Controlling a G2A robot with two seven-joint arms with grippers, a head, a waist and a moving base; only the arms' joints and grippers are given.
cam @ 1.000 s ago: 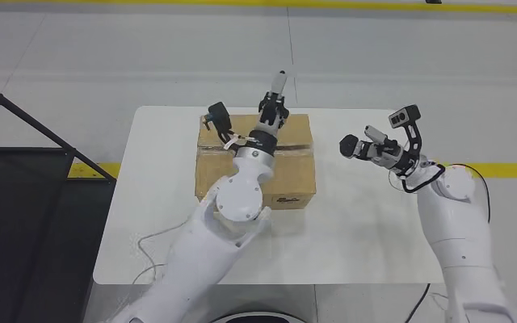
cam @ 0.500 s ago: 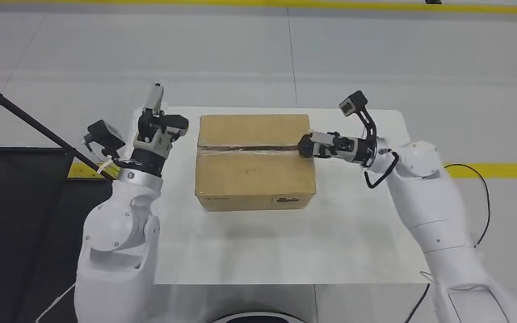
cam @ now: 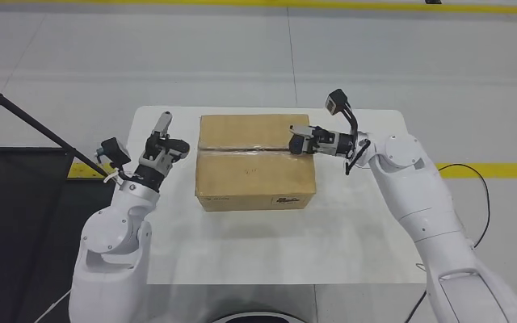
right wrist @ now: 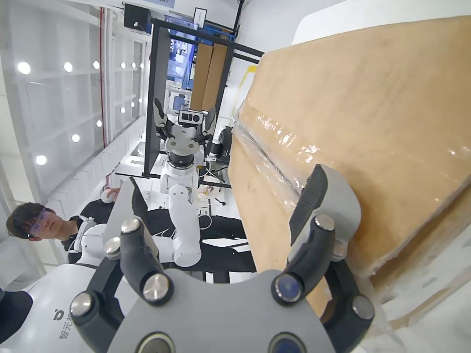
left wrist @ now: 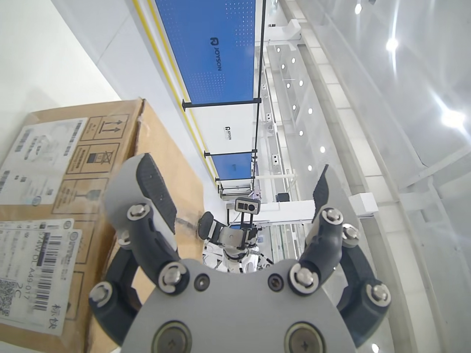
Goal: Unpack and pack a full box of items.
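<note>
A closed cardboard box (cam: pixel 254 161) sits in the middle of the white table (cam: pixel 355 234), its top flaps sealed with clear tape (right wrist: pixel 272 148). My right gripper (cam: pixel 296 140) is open at the box's right end, level with the tape seam. One of its fingers (right wrist: pixel 320 200) lies over the box top (right wrist: pixel 368 111); the other is also over it, higher up. My left gripper (cam: pixel 170 135) is open and holds nothing, to the left of the box and apart from it. The box's labelled side (left wrist: pixel 73 156) is beside my left gripper (left wrist: pixel 239 189).
A black frame (cam: pixel 32 202) stands off the table's left edge. A black cable (cam: pixel 477 182) trails off to the right. Bare table lies in front of the box and on both sides of it.
My left arm swung from over the box out to the table's left side. My right gripper moved in from the right onto the box's right end at the tape seam.
</note>
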